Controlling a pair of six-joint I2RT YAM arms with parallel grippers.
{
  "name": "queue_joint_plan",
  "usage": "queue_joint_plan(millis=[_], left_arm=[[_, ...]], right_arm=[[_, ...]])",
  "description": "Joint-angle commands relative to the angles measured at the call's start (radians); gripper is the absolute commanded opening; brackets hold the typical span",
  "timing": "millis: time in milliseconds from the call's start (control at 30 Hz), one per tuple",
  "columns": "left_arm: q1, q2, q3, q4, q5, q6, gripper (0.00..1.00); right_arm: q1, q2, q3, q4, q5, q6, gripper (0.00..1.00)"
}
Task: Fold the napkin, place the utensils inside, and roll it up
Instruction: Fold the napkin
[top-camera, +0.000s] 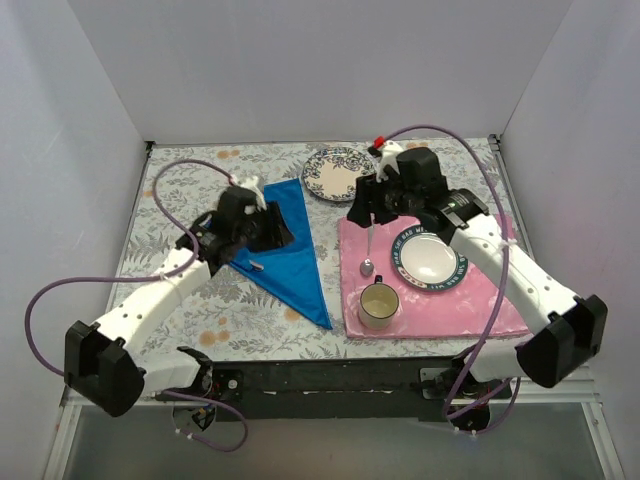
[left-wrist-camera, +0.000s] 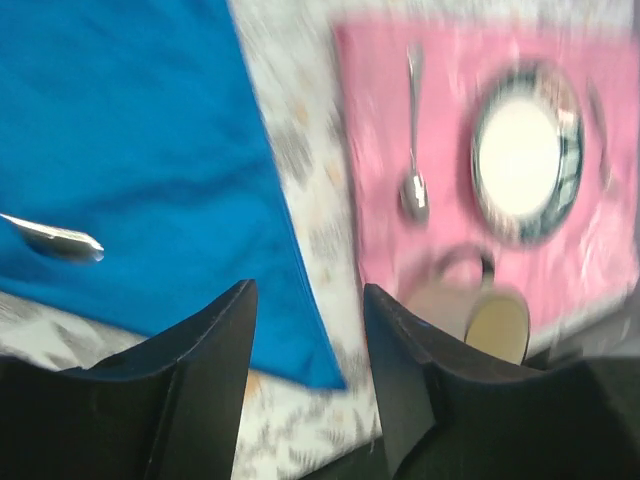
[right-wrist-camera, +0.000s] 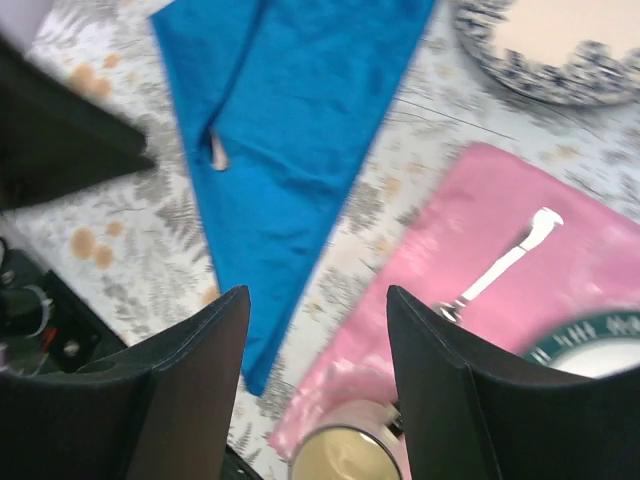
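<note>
The right hand (right-wrist-camera: 318, 300) hangs empty with its fingers spread above the left strip of the pink placemat (top-camera: 450, 312). A spoon (right-wrist-camera: 498, 265) lies loose there, handle pointing away from the robot, and the hand is passing over it. The left hand (left-wrist-camera: 310, 290) is likewise spread and holds nothing, well above the napkin (top-camera: 295, 260). The napkin lies folded into a long triangle on the worktop (top-camera: 240, 322), left of the placemat, with one utensil (left-wrist-camera: 60, 242) already on it. A mug (top-camera: 378, 305) near the spoon's bowl and a plate (top-camera: 430, 260) beside it crowd the approach. A patterned plate (top-camera: 335, 172) stands farther back.
</note>
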Motion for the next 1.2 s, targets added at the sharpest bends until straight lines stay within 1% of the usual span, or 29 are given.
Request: queue_joint_plan(millis=[0,33,67,100,133,200,233,267,333,400,500,600,633,667,733,833,1067,1167], left_arm=[[-0.298,-0.069,-0.141,-0.101,-0.231,-0.023,0.44],[-0.414,-0.062,-0.155,-0.101,-0.256,-0.026,0.43],[-0.466,-0.049,-0.164,-0.103,-0.280,-0.023,0.42],[-0.520,-0.004,-0.161,-0.119,-0.340,-0.025,0.42],[-0.619,0.021,-0.157,-0.129,-0.361,-0.022,0.42],[-0.707,0.107,-0.129,-0.164,-0.406,-0.023,0.42],[-0.770,0.133,-0.120,-0.175,-0.433,-0.022,0.42],[-0.800,0.155,-0.114,-0.182,-0.455,-0.023,0.43],[-0.847,0.207,-0.091,-0.207,-0.469,-0.025,0.49],[-0.857,0.231,-0.085,-0.205,-0.452,-0.025,0.52],[-0.870,0.265,-0.078,-0.181,-0.432,-0.031,0.53],[-0.886,0.285,-0.069,-0.144,-0.460,-0.019,0.51],[-0.890,0.288,-0.068,-0.136,-0.469,-0.020,0.48],[-0.893,0.294,-0.068,-0.127,-0.492,-0.013,0.47],[-0.901,0.305,-0.069,-0.104,-0.512,0.003,0.47],[-0.901,0.334,-0.075,-0.055,-0.503,0.040,0.48],[-0.901,0.400,-0.065,-0.038,-0.526,0.047,0.48],[-0.900,0.416,-0.066,-0.029,-0.538,0.049,0.47]], right_arm=[[-0.055,-0.116,-0.117,-0.112,0.124,-0.062,0.65],[-0.069,-0.138,-0.131,-0.113,0.144,-0.063,0.65],[-0.077,-0.171,-0.145,-0.110,0.147,-0.066,0.65],[-0.080,-0.185,-0.175,-0.109,0.151,-0.065,0.65],[-0.092,-0.198,-0.191,-0.103,0.149,-0.065,0.65],[-0.101,-0.227,-0.220,-0.099,0.147,-0.063,0.65],[-0.108,-0.235,-0.246,-0.098,0.144,-0.063,0.65],[-0.112,-0.250,-0.257,-0.096,0.144,-0.063,0.65],[-0.117,-0.265,-0.289,-0.093,0.141,-0.057,0.65],[-0.118,-0.285,-0.304,-0.089,0.138,-0.051,0.65],[-0.120,-0.308,-0.313,-0.089,0.140,-0.050,0.65],[-0.121,-0.325,-0.320,-0.081,0.135,-0.050,0.65],[-0.123,-0.325,-0.320,-0.081,0.134,-0.050,0.65],[-0.121,-0.324,-0.320,-0.081,0.134,-0.050,0.65],[-0.121,-0.321,-0.321,-0.081,0.132,-0.054,0.65],[-0.125,-0.302,-0.323,-0.081,0.131,-0.059,0.65],[-0.128,-0.291,-0.326,-0.079,0.126,-0.062,0.65],[-0.129,-0.288,-0.326,-0.078,0.121,-0.062,0.65]])
